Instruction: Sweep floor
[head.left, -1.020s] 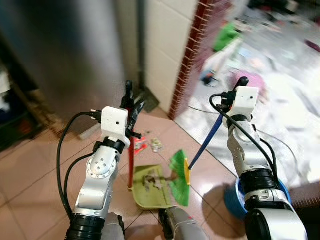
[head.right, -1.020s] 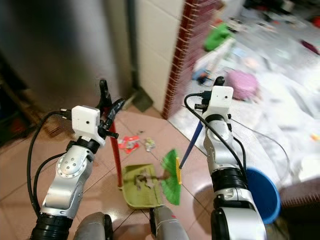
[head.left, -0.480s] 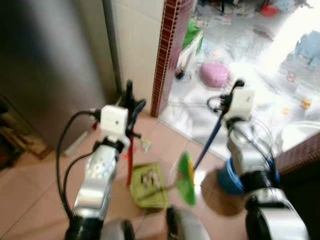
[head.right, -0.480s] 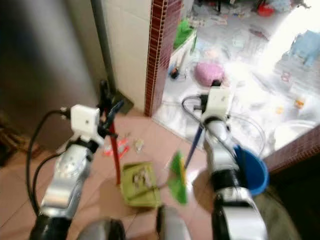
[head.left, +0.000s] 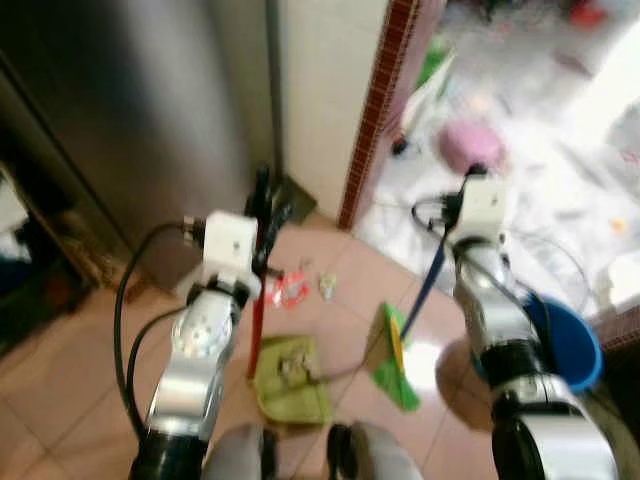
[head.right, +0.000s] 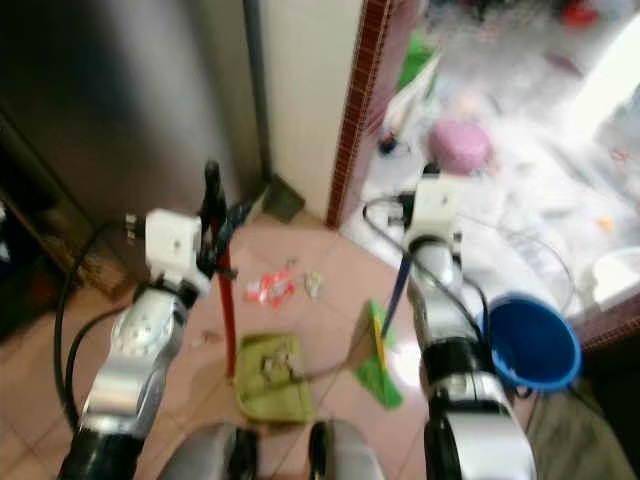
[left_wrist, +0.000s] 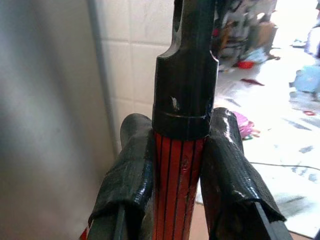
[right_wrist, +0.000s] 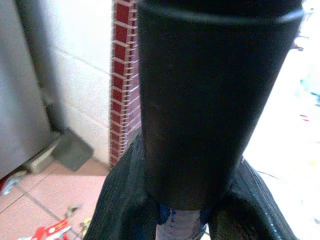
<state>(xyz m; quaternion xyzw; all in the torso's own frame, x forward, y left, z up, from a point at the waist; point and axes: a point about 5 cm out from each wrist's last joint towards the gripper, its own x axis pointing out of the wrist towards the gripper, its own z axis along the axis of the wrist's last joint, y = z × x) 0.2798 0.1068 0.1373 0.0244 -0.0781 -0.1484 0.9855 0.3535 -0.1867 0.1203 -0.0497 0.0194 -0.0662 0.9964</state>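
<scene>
Left tool (left_wrist: 177, 165) is clamping the red handle (left_wrist: 176, 190) of the green dustpan (head.left: 290, 380), fingers (left_wrist: 131, 175) pressing on both sides just below the black end cap. Right tool (right_wrist: 192, 210) is gripping the blue broom handle (head.left: 428, 282) at its black top cap; fingers wrapping the shaft from both sides.

Dustpan is sitting flat on the pink tiled floor (head.left: 70, 400), directly ahead of the robot's feet, with some debris already lying in the tray. Its red handle is standing nearly upright from the pan's left edge. Green broom head (head.left: 393, 350) is resting on the floor just to the right of the pan, apart from it by a narrow gap. Broom's long axis is slanting up and to the right toward the right tool.

Key relation: loose litter (head.left: 292, 288), red and pale scraps, is lying beyond the pan, toward the wall, and to the left of the broom head. Judgement: the next stroke needs the bristles reaching past those scraps and drawing them back toward the pan mouth; right arm is doing that work, left arm only steadying the pan.

Hard to read: both eye views are blurring, so scrap count and pan contents are unclear. A blue bucket (head.right: 533, 340) is standing near the right arm.
</scene>
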